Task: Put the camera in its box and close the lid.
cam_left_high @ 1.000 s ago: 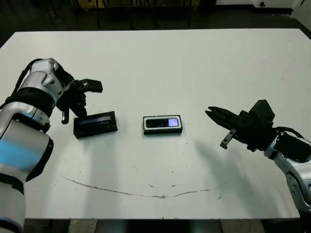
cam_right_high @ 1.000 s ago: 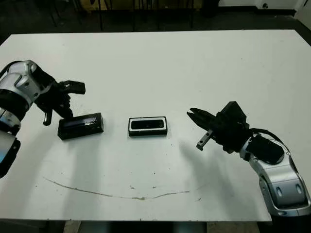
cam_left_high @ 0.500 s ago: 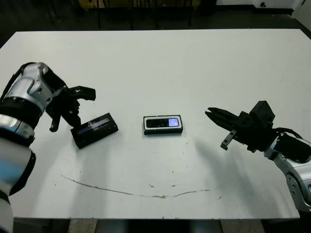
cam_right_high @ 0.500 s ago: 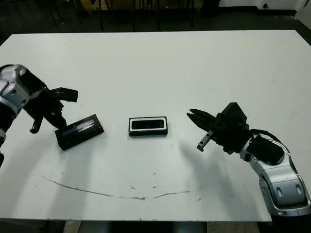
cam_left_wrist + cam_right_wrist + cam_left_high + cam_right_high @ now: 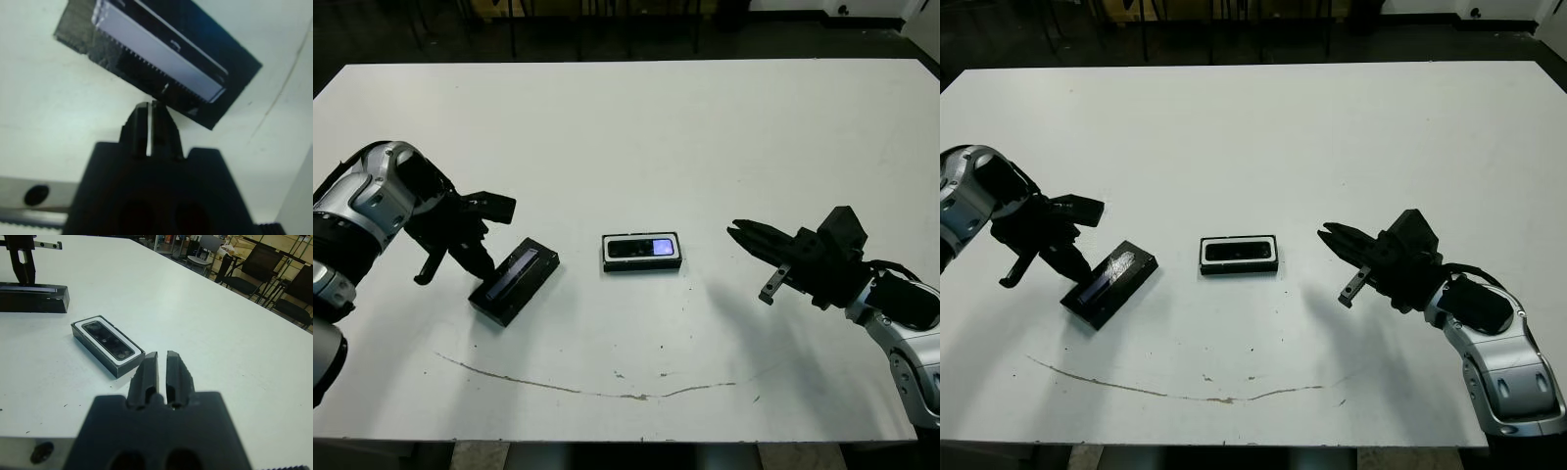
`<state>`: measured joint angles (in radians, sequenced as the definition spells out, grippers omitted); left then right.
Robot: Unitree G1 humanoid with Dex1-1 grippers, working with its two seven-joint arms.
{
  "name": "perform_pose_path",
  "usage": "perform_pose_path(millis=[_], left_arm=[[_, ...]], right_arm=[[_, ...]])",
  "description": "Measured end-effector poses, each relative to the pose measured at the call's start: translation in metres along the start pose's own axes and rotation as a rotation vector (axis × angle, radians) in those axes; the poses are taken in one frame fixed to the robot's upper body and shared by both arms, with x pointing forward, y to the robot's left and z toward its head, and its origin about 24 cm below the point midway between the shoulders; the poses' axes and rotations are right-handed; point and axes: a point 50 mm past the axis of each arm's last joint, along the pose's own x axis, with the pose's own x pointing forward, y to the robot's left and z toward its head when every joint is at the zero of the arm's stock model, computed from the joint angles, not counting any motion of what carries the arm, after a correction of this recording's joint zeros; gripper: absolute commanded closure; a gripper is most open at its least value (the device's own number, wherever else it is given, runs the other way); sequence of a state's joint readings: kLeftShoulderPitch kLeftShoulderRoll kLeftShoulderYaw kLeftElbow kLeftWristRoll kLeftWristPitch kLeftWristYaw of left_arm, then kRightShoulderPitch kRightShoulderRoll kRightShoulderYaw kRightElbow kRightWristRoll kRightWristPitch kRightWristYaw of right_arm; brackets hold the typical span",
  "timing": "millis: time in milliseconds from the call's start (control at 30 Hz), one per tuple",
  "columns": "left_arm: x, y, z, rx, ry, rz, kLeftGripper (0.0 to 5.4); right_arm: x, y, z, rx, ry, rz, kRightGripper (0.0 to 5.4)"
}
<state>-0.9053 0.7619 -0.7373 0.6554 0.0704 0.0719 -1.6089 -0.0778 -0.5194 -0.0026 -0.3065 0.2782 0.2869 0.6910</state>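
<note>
1. The camera [image 5: 642, 248] already lies inside the box [image 5: 641, 263] at mid-table; the lid [image 5: 515, 281] lies askew well to its left, flat on the table [image 5: 626, 127].
2. The left gripper [image 5: 470, 235] sits at the lid's left long side, fingers nearly together, holding nothing; it should spread them and take the lid across its narrow width.
3. The right gripper [image 5: 759, 255], near the box's right, is almost closed and empty; it could steady the box while the lid goes on square.
</note>
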Motion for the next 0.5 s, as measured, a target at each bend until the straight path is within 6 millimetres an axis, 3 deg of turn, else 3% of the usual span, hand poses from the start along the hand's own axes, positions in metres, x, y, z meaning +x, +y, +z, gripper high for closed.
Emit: perform_pose_path(millis=[233,500], left_arm=[[-0.002,-0.001,-0.003,0.025,0.03,0.019,5.4],[-0.029,-0.004,-0.038,-0.065,0.165,0.361,5.4]], right_arm=[[0.0,0.0,0.001,-0.007,0.005,-0.012,5.39],[0.0,0.001,0.003,-0.018,-0.003,-0.015,5.39]])
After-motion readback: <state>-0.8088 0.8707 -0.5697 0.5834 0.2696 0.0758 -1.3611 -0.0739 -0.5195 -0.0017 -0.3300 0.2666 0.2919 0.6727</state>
